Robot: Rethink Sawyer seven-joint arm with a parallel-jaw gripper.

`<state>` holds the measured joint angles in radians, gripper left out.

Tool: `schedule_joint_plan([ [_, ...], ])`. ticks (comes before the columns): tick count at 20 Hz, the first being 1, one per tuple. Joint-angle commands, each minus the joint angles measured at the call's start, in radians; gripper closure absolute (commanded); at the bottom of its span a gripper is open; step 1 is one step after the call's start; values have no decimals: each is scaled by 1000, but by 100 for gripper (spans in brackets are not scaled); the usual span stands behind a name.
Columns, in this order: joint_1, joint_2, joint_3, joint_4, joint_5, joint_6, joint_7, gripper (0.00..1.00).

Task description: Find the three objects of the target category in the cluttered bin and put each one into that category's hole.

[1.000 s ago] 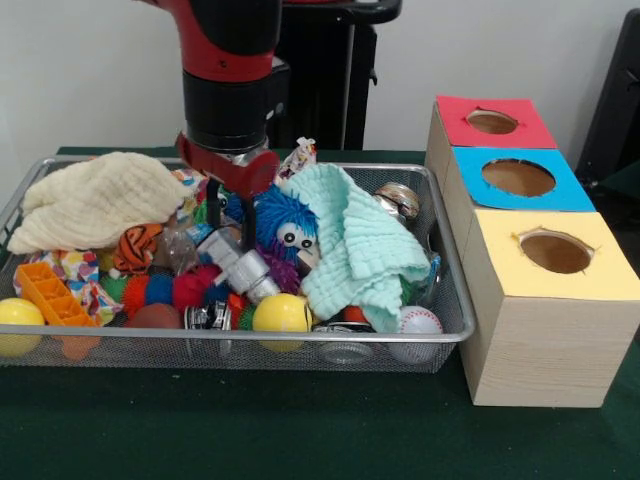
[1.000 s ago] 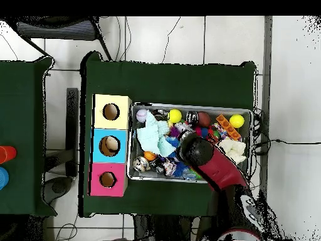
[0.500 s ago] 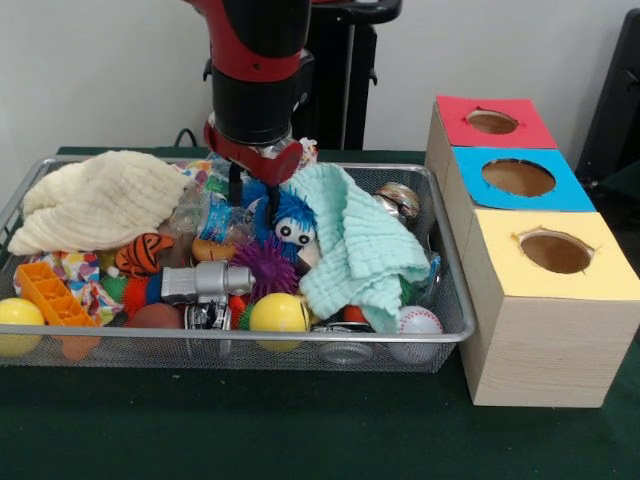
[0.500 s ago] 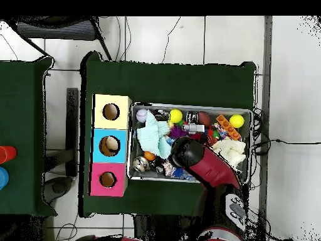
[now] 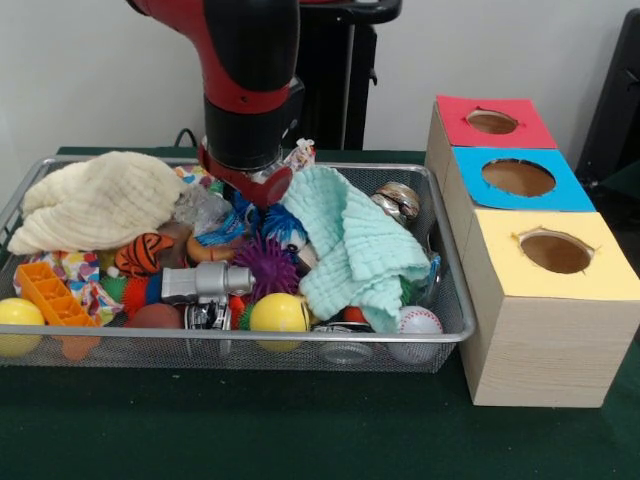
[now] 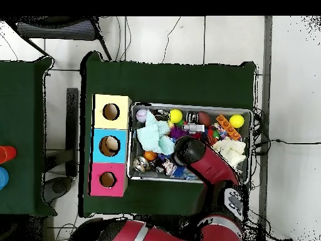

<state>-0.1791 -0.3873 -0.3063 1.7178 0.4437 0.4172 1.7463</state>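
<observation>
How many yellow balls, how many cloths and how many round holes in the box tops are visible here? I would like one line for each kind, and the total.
Yellow balls: 2
Cloths: 2
Round holes: 3
Total: 7

Lighting, front view: you have even, soft indoor light with no hard-edged shadows. A faint shadow sits under the bin (image 5: pixel 440 335) on the green table (image 5: pixel 300 430). Glare: small highlights on the shiny metal can (image 5: pixel 398 201) and along the bin's rim. The pale wall behind reads bright but not blown out.

Focus, front view: you get slight softness throughout; the mesh blurs into a grey haze.

Lighting, overhead view: flat and bright on the white floor (image 6: pixel 288 94); the table reads very dark, with little texture.
</observation>
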Motion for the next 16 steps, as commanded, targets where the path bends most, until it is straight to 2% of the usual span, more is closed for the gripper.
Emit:
schedule_joint_plan([
  [1, -2, 88, 34, -39, 53, -43, 274, 0],
  [7, 18, 57, 24, 4, 71, -92, 290, 0],
  [12, 39, 20, 22, 59, 87, -196, 308, 0],
  [16, 42, -11, 10, 67, 90, -182, 295, 0],
])
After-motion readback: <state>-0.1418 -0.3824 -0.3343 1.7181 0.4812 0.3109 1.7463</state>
